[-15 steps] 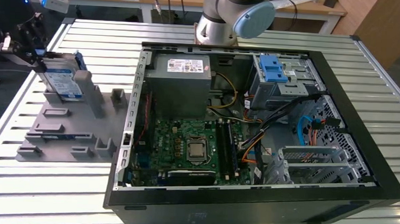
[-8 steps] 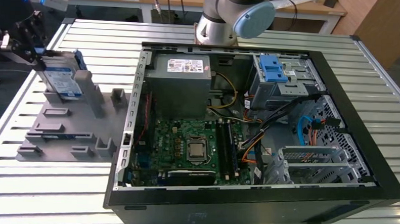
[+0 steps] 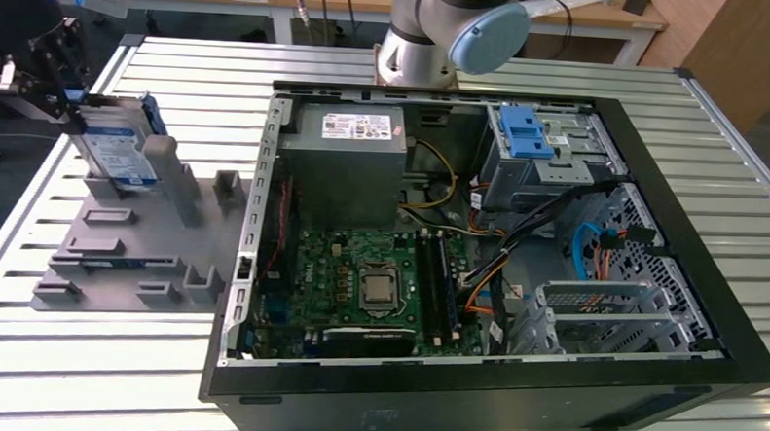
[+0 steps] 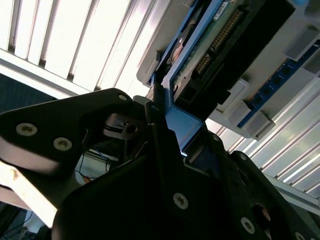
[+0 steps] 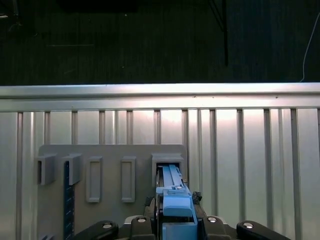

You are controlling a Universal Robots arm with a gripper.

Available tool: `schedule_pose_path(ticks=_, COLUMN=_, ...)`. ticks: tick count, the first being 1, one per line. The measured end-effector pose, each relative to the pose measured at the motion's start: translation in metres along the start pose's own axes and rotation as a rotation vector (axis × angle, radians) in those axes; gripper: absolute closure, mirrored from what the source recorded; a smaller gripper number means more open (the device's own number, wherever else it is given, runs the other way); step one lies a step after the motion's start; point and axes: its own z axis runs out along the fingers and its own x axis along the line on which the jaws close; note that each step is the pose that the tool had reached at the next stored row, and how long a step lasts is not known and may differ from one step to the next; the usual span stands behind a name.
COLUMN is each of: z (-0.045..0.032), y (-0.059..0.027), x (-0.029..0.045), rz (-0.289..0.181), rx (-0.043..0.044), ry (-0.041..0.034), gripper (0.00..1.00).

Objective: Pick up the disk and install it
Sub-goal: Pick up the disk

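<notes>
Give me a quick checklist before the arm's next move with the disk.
1. Grip: gripper closed on the disk by its blue carrier, ok.
2. Release: disk free of the grey fixture, cannot tell.
3. Access: computer case open on top, ok.
4. Target: drive cage with blue latch unoccupied, cannot tell.
5. Path: cables lie close beside the cage, not ok.

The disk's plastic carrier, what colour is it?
Blue, framing the silver disk; the carrier shows best in the first wrist view.
</notes>
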Motion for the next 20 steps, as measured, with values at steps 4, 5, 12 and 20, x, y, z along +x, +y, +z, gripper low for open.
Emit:
schedule_pose_path(ticks=4, z=-0.0043, y=0.0001, x=-0.0001, rz=0.000, rx=0.0002, ry=0.0000, gripper=0.64)
schedule_pose_path(ticks=5, z=-0.0055, y=0.0002, x=-0.0001, rz=0.000, rx=0.0001, ry=0.0000, gripper=0.64)
schedule_pose_path(ticks=12, z=-0.0142, y=0.0004, x=-0.0002, rz=0.000, rx=0.0004, ry=0.0000, gripper=0.64)
schedule_pose_path(ticks=20, z=-0.0221, y=0.0007, x=-0.0003, rz=0.000, rx=0.0005, ry=0.0000, gripper=0.64)
